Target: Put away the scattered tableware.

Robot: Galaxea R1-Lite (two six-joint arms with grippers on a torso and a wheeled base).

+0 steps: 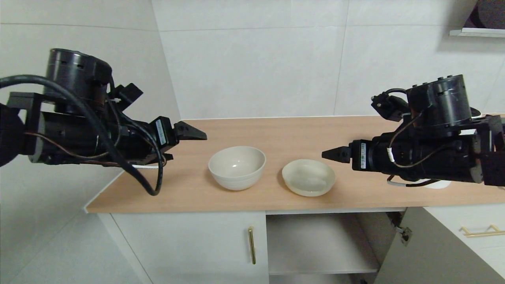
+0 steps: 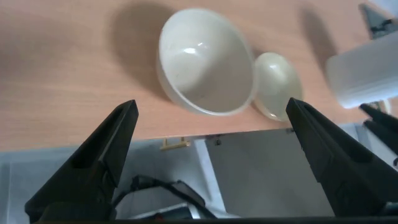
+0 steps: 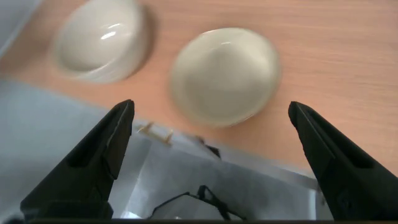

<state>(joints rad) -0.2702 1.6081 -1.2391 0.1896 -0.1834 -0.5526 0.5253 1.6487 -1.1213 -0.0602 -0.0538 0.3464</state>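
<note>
Two bowls stand side by side on the wooden counter (image 1: 284,134): a deeper cream bowl (image 1: 236,167) (image 2: 206,61) (image 3: 99,40) and a shallower pale bowl (image 1: 308,176) (image 2: 277,84) (image 3: 224,74) to its right. My left gripper (image 1: 191,132) (image 2: 211,146) hovers above the counter, left of the cream bowl, open and holding nothing. My right gripper (image 1: 335,154) (image 3: 211,146) hangs just right of the shallow bowl, open and holding nothing.
A white object (image 1: 436,184) (image 2: 360,74) lies on the counter under the right arm. Below the counter, a cupboard (image 1: 319,244) stands open with a bare shelf, its door (image 1: 430,252) swung out to the right. A closed door with a gold handle (image 1: 251,244) is on its left.
</note>
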